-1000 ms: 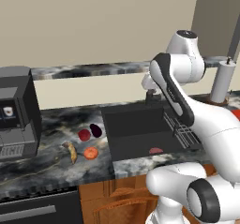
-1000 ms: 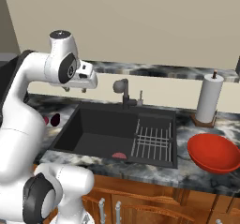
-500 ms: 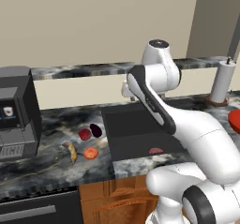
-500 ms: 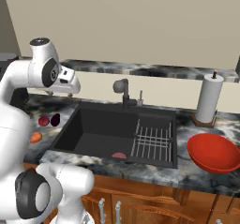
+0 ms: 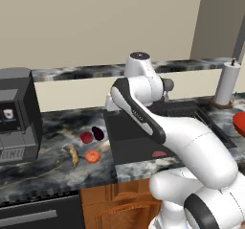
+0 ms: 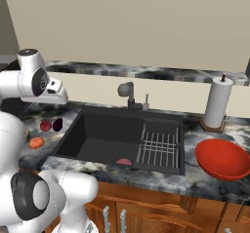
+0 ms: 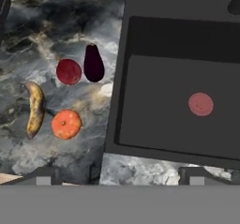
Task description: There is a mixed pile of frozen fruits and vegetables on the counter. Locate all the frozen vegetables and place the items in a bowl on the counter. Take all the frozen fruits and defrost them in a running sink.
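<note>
1. Hovering high above the sink's left side, the gripper (image 7: 119, 174) carries nothing; its two dark tips stand well apart at the bottom of the hand view, so the jaws are spread.
2. Nearest below it on the marbled counter (image 7: 56, 26) lie the orange round fruit (image 7: 66, 124) and, just beside it, the banana (image 7: 34, 108).
3. A little farther sit the red round fruit (image 7: 69, 71) and the dark eggplant (image 7: 93, 63), almost touching each other.
4. Right of the pile, the black sink (image 7: 183, 73) holds one pink round piece (image 7: 201, 104) on its floor, so I judge one fruit is already delivered.
5. Far along the counter, the red bowl (image 6: 222, 159) waits apart from everything, near the paper towel roll (image 6: 216, 102).
6. The step in hand looks like choosing the next item; the next move calls for descending onto one piece, centring the jaws over it.
</note>
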{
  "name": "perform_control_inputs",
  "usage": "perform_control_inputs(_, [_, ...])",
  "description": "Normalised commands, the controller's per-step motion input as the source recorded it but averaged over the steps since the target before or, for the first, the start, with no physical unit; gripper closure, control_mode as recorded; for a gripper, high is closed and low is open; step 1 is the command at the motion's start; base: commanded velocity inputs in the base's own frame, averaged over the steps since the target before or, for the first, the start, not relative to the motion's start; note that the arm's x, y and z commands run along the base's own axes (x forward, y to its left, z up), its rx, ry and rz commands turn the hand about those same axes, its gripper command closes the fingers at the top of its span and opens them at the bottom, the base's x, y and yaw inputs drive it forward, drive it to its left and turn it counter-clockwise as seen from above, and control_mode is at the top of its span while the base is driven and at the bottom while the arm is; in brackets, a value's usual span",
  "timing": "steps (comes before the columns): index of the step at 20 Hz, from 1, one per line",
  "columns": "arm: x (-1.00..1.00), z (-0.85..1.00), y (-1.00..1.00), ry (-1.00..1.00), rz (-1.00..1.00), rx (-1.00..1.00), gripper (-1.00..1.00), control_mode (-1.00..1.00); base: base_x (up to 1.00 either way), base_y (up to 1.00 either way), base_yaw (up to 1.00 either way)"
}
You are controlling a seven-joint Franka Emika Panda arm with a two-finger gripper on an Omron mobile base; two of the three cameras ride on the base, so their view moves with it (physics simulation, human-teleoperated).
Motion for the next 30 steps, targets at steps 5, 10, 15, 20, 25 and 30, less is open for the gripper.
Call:
perform_control_inputs(5, [0.00, -0.36, 0.67, 0.12, 0.05, 0.00, -1.00, -1.00, 0.00, 0.00, 0.00])
perform_control_inputs(10, [-0.06, -0.35, 0.54, 0.12, 0.05, 0.00, -1.00, -1.00, 0.00, 0.00, 0.00])
perform_control_inputs(15, [-0.02, -0.04, 0.08, 0.02, 0.01, 0.00, -1.00, -1.00, 0.00, 0.00, 0.00])
perform_control_inputs(20, [-0.22, -0.37, 0.13, 0.03, 0.00, 0.00, -1.00, -1.00, 0.00, 0.00, 0.00])
perform_control_inputs(25, [-0.21, -0.51, 0.07, 0.05, -0.01, 0.01, -1.00, -1.00, 0.00, 0.00, 0.00])
perform_control_inputs(30, [-0.06, -0.48, 0.01, 0.03, -0.02, 0.00, -1.00, -1.00, 0.00, 0.00, 0.00])
